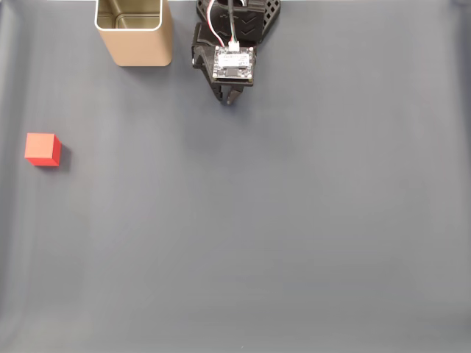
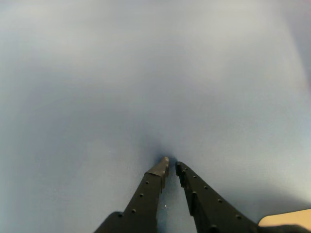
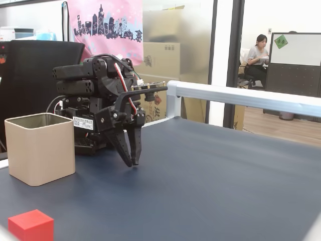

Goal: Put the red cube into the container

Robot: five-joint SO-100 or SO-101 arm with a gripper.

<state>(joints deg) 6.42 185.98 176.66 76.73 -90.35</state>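
Cube (image 1: 42, 149) sits well apart from my gripper (image 1: 229, 99), far to its left and lower in a fixed view, past the container (image 1: 135, 33); jaws nearly closed, holding nothing.

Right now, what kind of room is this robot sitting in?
Probably an office or lab: cardboard boxes stacked behind the table, glass partitions, and a person seated at a desk beyond.

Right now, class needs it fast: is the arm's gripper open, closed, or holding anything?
Gripper: closed or nearly so, fingertips a narrow gap apart, holding nothing; the small red cube lies apart on the dark table mat.
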